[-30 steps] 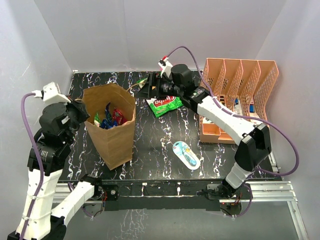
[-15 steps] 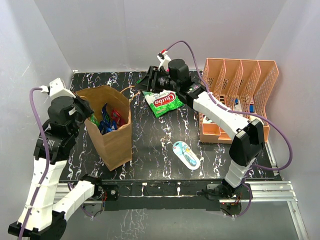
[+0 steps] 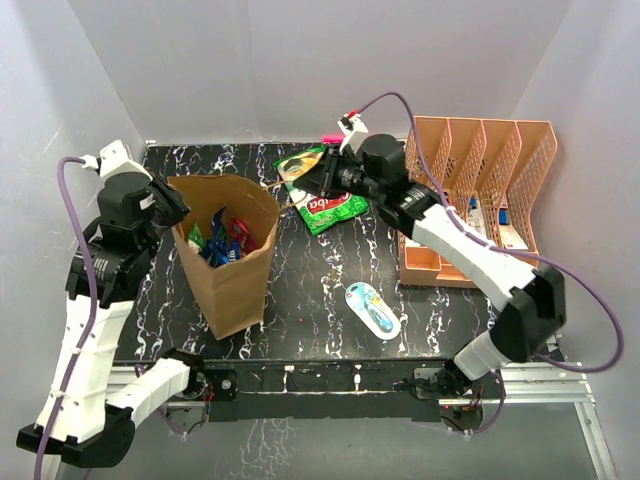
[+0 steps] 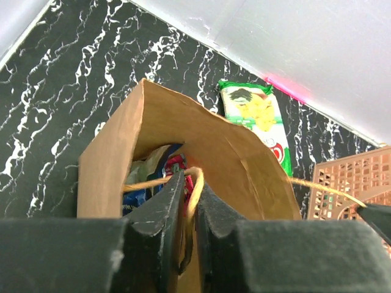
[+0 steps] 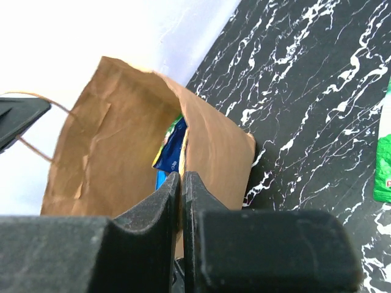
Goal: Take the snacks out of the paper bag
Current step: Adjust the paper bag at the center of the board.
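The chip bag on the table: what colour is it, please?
The chip bag is green with a red logo; clearest in the top external view.

On the black marbled table (image 3: 310,285), a white-and-teal oval blister pack (image 3: 373,309) lies at 5 o'clock, close to the peach mesh organizer (image 3: 482,160) at 3 o'clock.

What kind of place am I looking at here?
Probably a robot test cell in a lab, not a home: a left arm and right arm bolted to a metal rail, plain white walls boxing in a black marbled table, and staged props like the paper bag.
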You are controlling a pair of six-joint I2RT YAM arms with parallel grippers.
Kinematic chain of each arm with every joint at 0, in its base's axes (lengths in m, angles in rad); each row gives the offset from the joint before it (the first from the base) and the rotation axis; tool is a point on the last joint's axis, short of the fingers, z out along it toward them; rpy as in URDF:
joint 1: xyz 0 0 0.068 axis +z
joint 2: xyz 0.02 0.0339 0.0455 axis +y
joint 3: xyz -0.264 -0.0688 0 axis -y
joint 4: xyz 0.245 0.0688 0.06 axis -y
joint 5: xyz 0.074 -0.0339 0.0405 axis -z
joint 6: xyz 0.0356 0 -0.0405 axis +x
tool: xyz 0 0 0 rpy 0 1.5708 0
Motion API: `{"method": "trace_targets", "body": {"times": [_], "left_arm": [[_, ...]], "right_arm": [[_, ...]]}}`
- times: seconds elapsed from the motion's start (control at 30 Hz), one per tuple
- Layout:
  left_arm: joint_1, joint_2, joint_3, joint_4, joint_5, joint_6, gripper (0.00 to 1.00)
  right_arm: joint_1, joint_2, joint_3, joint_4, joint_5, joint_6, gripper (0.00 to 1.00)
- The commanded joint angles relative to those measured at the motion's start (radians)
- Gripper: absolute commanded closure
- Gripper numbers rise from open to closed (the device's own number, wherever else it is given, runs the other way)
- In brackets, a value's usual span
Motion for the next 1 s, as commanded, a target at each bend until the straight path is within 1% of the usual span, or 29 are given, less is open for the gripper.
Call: {"method": "trace_targets", "body": {"times": [0.0, 0.07, 0.1, 0.17, 0.2, 0.23, 0.33, 0.4, 0.43, 0.47, 0.5, 0.6, 0.67, 0.73, 0.8, 0.97], "left_arm": [[-0.002, -0.025, 0.059, -0.148, 0.049, -0.090, 0.82], [-0.003, -0.044, 0.064, -0.216, 0.059, -0.128, 0.74], [-0.003, -0.054, 0.063, -0.243, 0.069, -0.145, 0.67], [-0.003, -0.077, 0.068, -0.291, 0.088, -0.179, 0.51], [-0.002, -0.086, 0.074, -0.309, 0.093, -0.199, 0.39], [-0.003, -0.092, 0.083, -0.325, 0.097, -0.214, 0.33], [-0.003, -0.091, 0.132, -0.351, 0.092, -0.233, 0.22], [-0.003, -0.072, 0.163, -0.341, 0.084, -0.211, 0.17], [-0.003, -0.057, 0.175, -0.333, 0.082, -0.195, 0.13], [-0.003, -0.033, 0.184, -0.327, 0.090, -0.171, 0.06], [-0.002, 0.000, 0.201, -0.331, 0.101, -0.148, 0.02], [-0.003, 0.126, 0.311, -0.416, 0.101, -0.110, 0.02], [-0.002, 0.206, 0.401, -0.495, 0.074, -0.090, 0.02], [-0.002, 0.249, 0.455, -0.537, 0.037, -0.032, 0.02], [-0.003, 0.258, 0.468, -0.563, -0.026, 0.010, 0.02], [-0.003, 0.229, 0.419, -0.565, -0.138, 0.082, 0.02]], "right_arm": [[-0.003, -0.172, -0.067, 0.077, 0.048, -0.077, 0.93], [-0.004, -0.210, -0.104, 0.074, 0.050, -0.076, 0.93], [-0.003, -0.223, -0.118, 0.075, 0.050, -0.074, 0.93], [-0.003, -0.247, -0.143, 0.078, 0.049, -0.070, 0.93], [-0.004, -0.256, -0.150, 0.074, 0.049, -0.072, 0.93], [-0.003, -0.261, -0.154, 0.068, 0.049, -0.077, 0.93], [-0.003, -0.280, -0.157, 0.051, 0.051, -0.092, 0.93], [-0.004, -0.290, -0.163, 0.047, 0.048, -0.095, 0.92], [-0.003, -0.294, -0.167, 0.047, 0.045, -0.096, 0.93], [-0.003, -0.298, -0.170, 0.047, 0.044, -0.096, 0.93], [-0.003, -0.301, -0.172, 0.047, 0.044, -0.098, 0.92], [-0.003, -0.308, -0.174, 0.036, 0.047, -0.110, 0.92], [-0.004, -0.313, -0.177, 0.027, 0.050, -0.118, 0.92], [-0.003, -0.322, -0.183, 0.026, 0.058, -0.123, 0.93], [-0.003, -0.329, -0.187, 0.024, 0.067, -0.126, 0.93], [-0.004, -0.363, -0.203, 0.021, 0.118, -0.140, 0.92]]}}
